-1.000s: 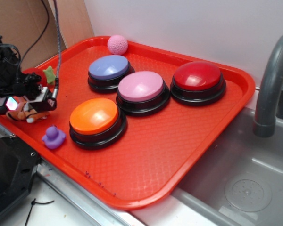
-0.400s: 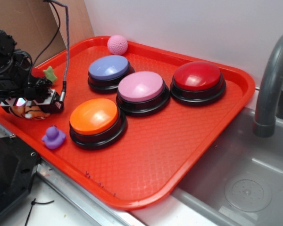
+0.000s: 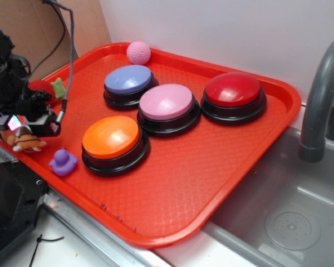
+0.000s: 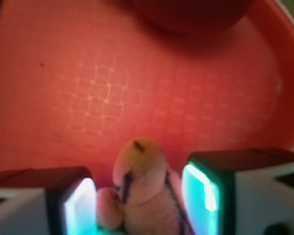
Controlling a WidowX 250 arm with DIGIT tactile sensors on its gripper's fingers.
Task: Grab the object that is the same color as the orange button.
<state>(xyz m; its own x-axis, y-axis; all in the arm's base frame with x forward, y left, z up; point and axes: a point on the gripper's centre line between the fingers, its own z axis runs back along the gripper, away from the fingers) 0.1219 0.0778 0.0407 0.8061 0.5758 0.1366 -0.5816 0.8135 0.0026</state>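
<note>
Black robot claw hangs at the left edge of the bench, over the near-left rim of the tray, grasping a small plush tiger. In the wrist view the tiger sits between two glowing finger pads, its striped head poking up past them; the right pad shows a thin gap beside the plush.

Largest on the bench is a red plastic tray with a waffle-textured floor, which fills most of the surface. A grey sink basin lies along the right edge, with a grey tap rising near the far-right corner.

Four big dome buttons with black bases stand on the tray. An orange button sits nearest the front-left edge, a pink button is just behind it, a blue button stands toward the far-left corner, and a red button stands toward the far-right.

A pink ball rests at the tray's far rim. A red plush strawberry with a green leaf lies by the left rim, partly hidden by the arm. A purple rubber duck sits just left of the orange button, near the tiger.
</note>
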